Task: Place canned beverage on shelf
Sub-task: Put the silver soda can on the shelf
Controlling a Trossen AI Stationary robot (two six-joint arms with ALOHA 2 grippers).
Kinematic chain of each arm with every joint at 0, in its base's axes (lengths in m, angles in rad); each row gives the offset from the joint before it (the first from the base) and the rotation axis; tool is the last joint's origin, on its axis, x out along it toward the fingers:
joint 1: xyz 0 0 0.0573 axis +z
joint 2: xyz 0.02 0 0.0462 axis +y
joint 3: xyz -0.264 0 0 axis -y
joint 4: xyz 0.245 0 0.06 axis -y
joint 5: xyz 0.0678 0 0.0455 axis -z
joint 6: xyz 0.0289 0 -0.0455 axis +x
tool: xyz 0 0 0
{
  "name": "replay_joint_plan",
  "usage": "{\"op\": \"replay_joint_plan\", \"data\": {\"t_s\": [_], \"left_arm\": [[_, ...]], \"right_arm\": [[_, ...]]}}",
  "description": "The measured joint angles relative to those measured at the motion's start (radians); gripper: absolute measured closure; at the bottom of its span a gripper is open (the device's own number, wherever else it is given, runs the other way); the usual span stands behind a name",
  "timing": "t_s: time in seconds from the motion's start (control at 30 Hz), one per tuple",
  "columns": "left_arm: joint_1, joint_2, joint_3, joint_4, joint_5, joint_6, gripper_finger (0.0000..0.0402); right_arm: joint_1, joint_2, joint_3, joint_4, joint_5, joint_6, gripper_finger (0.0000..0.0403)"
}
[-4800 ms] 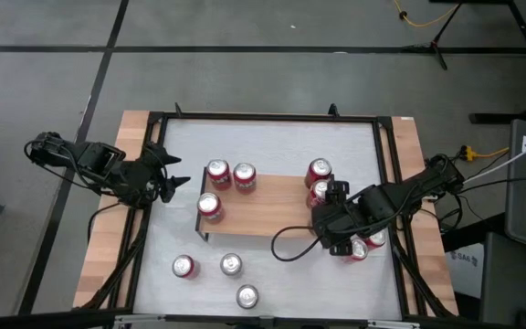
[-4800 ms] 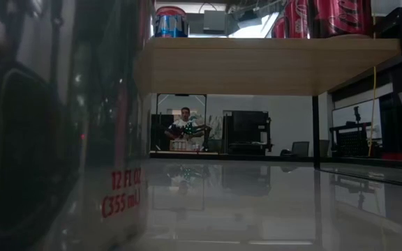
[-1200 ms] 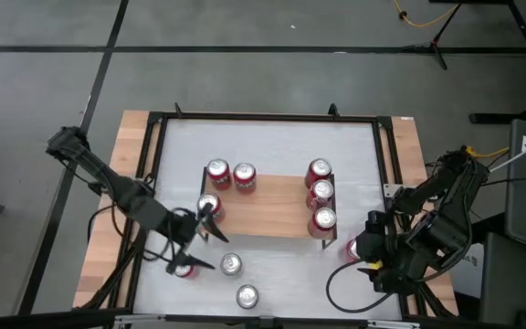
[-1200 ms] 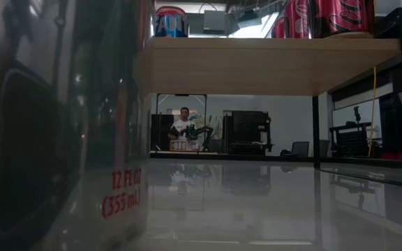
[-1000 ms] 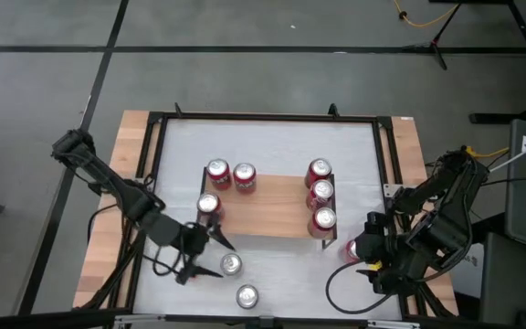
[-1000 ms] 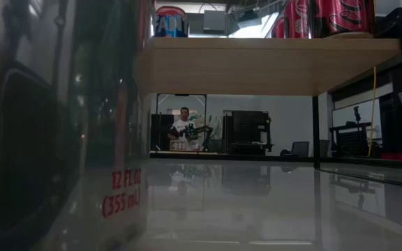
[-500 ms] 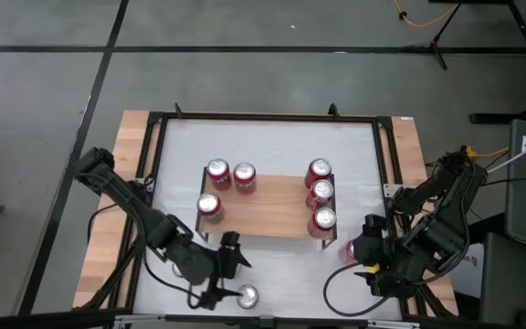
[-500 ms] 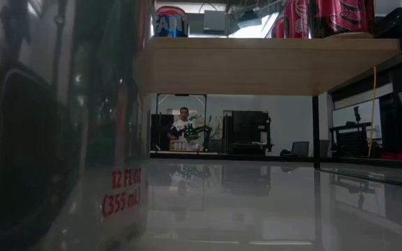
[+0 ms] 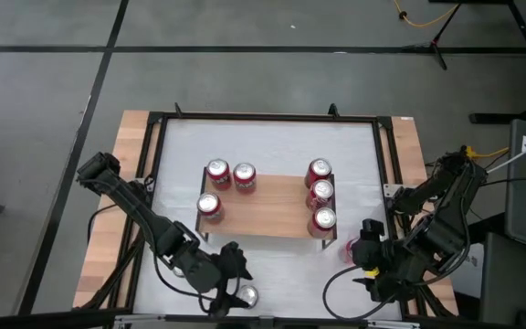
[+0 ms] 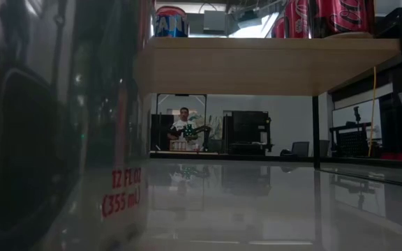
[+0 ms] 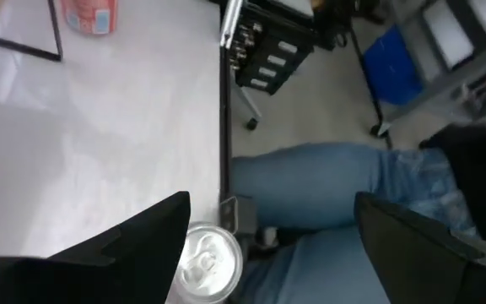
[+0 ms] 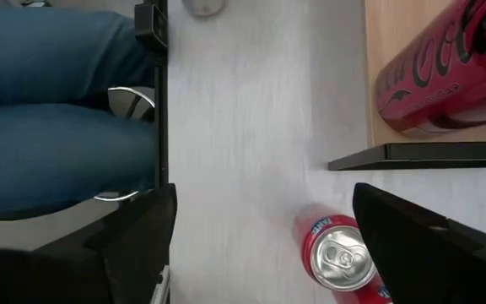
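The shelf [image 9: 268, 206], a low rack with a wooden plank top, stands mid-table with three red cans at its left end [image 9: 217, 172] and three at its right end [image 9: 320, 193]. A loose can [image 9: 247, 296] stands near the table's front edge. My left gripper [image 9: 234, 279] hovers open just beside it; the left wrist view shows its silver top [image 11: 212, 263] by one finger. Another red can [image 9: 348, 249] stands right of the shelf. My right gripper [image 9: 362, 252] hangs open above it, the can [image 12: 340, 257] showing between its fingers.
My left arm crosses the near left part of the white table [image 9: 272, 132] and covers what is under it. A can [image 10: 47, 125] stands right in front of the low camera. A person's legs in blue jeans [image 11: 327, 194] are at the near edge.
My left gripper has swung toward the table's near edge and to the right, rolling about its own axis, and now hovers by the loose can at the front. Its fingers stay apart. No can has moved.
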Motion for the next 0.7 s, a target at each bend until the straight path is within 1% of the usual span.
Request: {"op": "replay_joint_plan", "data": {"t_s": [0.1,0.17,0.33,0.57,0.7], "left_arm": [[0.0,0.001,0.0,0.035,-0.049,-0.094,0.0074],[0.0,0.01,0.0,0.057,-0.076,-0.125,0.0074],[-0.007,0.02,0.0,0.071,-0.086,-0.123,0.0075],[-0.068,0.033,0.0,0.065,-0.171,-0.102,0.0096],[-0.104,0.036,0.0,0.046,-0.243,-0.099,0.0109]], "right_arm": [[0.0,0.0,0.0,0.0,0.0,0.0,0.0056],[0.0,0.0,0.0,0.0,0.0,0.0,0.0056],[0.0,0.0,0.0,-0.001,-0.001,0.0,0.0056],[0.0,0.0,0.0,-0.001,-0.001,-0.001,0.0056],[0.0,0.0,0.0,-0.002,0.0,-0.002,0.0056]]}}
